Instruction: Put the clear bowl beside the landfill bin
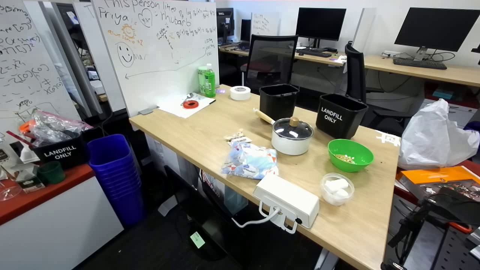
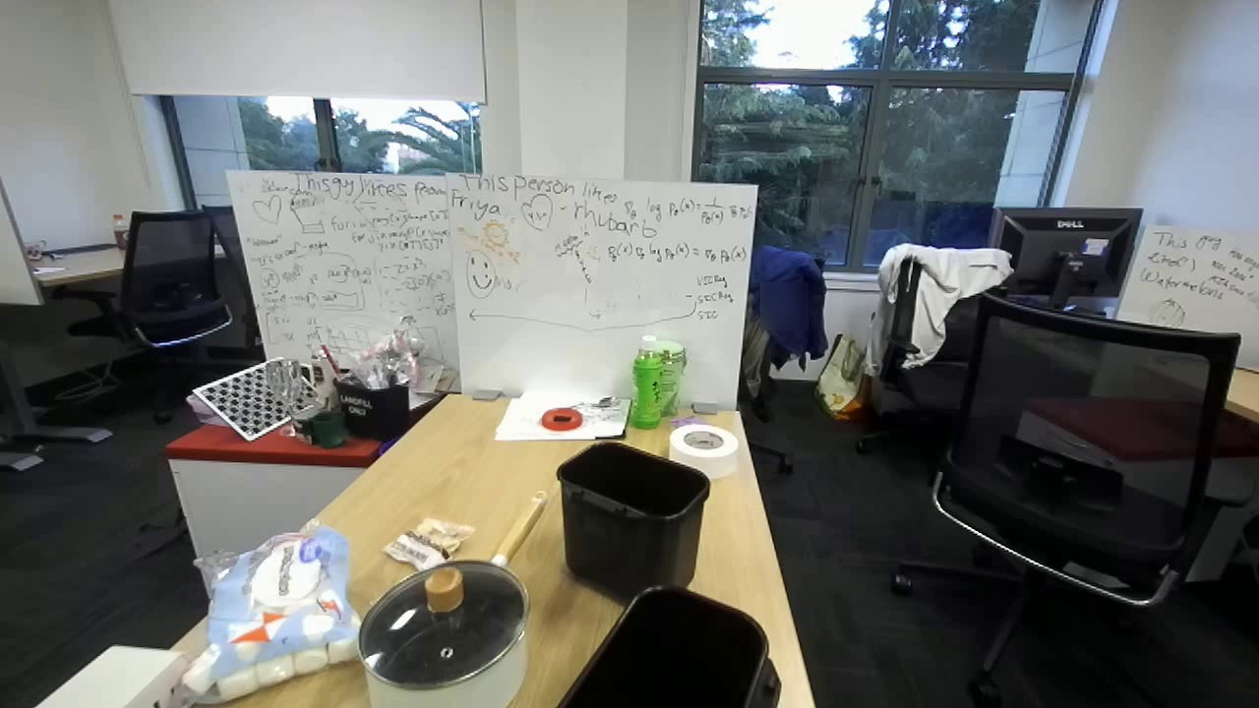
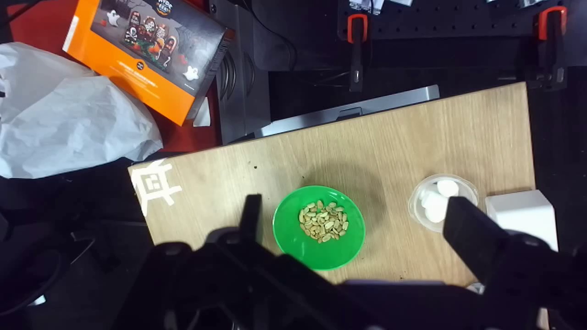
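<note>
The pincer is released; in the wrist view its two black fingers stand widely apart above the desk. The clear bowl stands upright on this desk, and it contains some white marshmallows. It is near the white box, which sits at the edge of the desk. The landfill bin, black and with white words on its front, is well apart from the clear bowl; the bright green bowl is placed between these two, and inside it lie peanuts. Just beside the landfill bin there is another black bin. Near both bins stands a white saucepan, with its glass lid on and with a wooden handle. A printed bag of marshmallows lies near the saucepan and just beside the white box; this bag is visible in both exterior views. Farther along the desk, one can see a roll of white tape and a green bottle, which stands upright in front of the whiteboard. Near the bottle, white paper lies flat, with a red round object on it.
</note>
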`<state>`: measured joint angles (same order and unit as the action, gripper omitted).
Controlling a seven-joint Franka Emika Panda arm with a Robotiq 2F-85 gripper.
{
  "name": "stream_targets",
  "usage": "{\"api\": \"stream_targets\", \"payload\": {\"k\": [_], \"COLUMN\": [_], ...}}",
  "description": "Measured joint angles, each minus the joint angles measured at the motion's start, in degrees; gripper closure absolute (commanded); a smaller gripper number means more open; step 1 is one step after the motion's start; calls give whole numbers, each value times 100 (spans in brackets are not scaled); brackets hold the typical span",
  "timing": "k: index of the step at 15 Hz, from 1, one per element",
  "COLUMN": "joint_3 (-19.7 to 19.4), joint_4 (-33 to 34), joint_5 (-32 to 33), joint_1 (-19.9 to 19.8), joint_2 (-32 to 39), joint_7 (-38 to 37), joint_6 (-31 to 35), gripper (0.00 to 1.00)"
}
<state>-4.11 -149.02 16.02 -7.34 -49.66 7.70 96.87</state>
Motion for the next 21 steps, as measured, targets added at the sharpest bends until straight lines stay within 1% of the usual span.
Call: {"api": "stream_targets", "payload": {"k": [7,9,13,17,21], "joint_3": [-1,-1,16,23,15], "joint_4": [0,-16,-313,-721,-793], "joint_5": [0,-8,-235,-834,-911], "joint_1": [7,70,428,858,927], "joint_2": [0,1,4,46,58], "joint_7": [-7,-26,-79,-92,-95], "joint_6": [0,-2,20,144,227], "gripper": [0,0,0,0,0]}}
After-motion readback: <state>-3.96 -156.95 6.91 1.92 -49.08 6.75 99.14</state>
